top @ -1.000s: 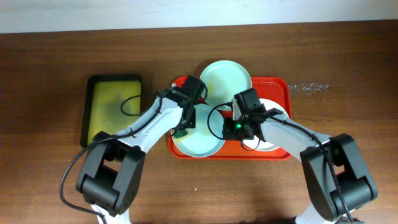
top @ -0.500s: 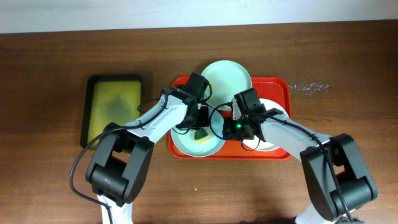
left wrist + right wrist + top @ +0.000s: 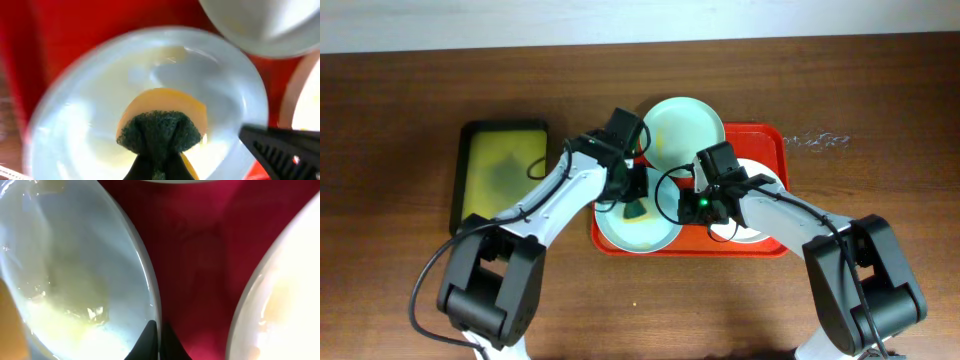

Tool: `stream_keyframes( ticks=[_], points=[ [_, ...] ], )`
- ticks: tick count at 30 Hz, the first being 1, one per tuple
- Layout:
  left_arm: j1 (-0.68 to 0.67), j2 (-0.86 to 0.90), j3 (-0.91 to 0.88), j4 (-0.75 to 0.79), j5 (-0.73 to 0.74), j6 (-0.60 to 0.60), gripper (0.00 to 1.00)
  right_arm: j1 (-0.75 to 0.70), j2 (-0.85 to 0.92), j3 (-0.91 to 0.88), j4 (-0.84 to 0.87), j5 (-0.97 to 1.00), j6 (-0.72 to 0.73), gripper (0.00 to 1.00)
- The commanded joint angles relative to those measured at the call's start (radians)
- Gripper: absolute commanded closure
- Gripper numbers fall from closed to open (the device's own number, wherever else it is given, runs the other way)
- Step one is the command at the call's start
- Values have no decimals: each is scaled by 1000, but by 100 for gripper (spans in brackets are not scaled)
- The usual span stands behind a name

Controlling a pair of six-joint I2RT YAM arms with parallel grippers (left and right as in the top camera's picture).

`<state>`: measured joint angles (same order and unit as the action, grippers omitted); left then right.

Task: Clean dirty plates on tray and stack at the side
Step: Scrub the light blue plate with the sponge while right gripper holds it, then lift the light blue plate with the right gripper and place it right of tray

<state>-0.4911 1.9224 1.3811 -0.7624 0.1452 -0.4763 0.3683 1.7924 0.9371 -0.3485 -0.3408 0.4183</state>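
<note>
A pale mint-blue plate (image 3: 658, 232) with yellowish smears lies at the front left of the red-orange tray (image 3: 770, 140). My left gripper (image 3: 633, 198) is shut on a green-and-yellow sponge (image 3: 637, 211) and presses it onto this plate; the left wrist view shows the sponge (image 3: 160, 127) on the plate (image 3: 90, 130). My right gripper (image 3: 690, 207) is shut on the same plate's right rim (image 3: 150, 295), fingers (image 3: 159, 337) pinching the rim. A second mint plate (image 3: 683, 130) lies at the tray's back. A white plate (image 3: 757, 172) lies at the right, mostly under my right arm.
A smaller black-rimmed yellow-green tray (image 3: 503, 175) lies left of the red tray on the wooden table (image 3: 880, 120). The white plate (image 3: 285, 295) shows yellowish smears in the right wrist view. Bare red tray floor (image 3: 195, 255) separates the two plates.
My left gripper has moved the sponge rightward across the front-left plate, then slightly back to the left. My right gripper has stayed on the rim.
</note>
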Motion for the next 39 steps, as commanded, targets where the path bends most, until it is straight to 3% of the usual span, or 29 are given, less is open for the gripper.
stream_keyframes(
  ticks=[1, 5, 10, 13, 18, 24, 27, 32, 35, 37, 39],
  points=[
    [-46, 21, -60, 52, 73, -10, 100, 5, -19, -3, -6, -13, -18, 96],
    [-62, 84, -70, 70, 58, -54, 100, 5, -19, -3, -6, -14, -18, 96],
    [-53, 102, -69, -37, -325, -54, 100, 5, -19, -3, -7, -13, -18, 96],
    [-28, 81, -66, -86, -413, -54, 100, 5, -19, -3, -7, -14, -18, 96],
    [-3, -44, -62, -84, -409, -54, 100, 5, -19, -3, -5, -13, -19, 96],
    [96, -291, -62, -69, -237, -54, 100, 10, -81, 75, -80, 8, -52, 96],
    [264, -375, -62, -135, -239, -37, 100, 74, -131, 212, -272, 327, -75, 96],
    [502, -375, -64, -201, -238, -24, 100, 318, -131, 570, -607, 1109, -188, 96],
    [527, -375, -64, -204, -237, -24, 100, 422, -131, 604, -594, 1357, -321, 96],
    [527, -375, -64, -205, -236, -24, 100, 510, -131, 604, -511, 1591, -534, 96],
    [527, -375, -64, -206, -234, -24, 100, 544, -131, 604, -424, 1698, -703, 96]
  ],
)
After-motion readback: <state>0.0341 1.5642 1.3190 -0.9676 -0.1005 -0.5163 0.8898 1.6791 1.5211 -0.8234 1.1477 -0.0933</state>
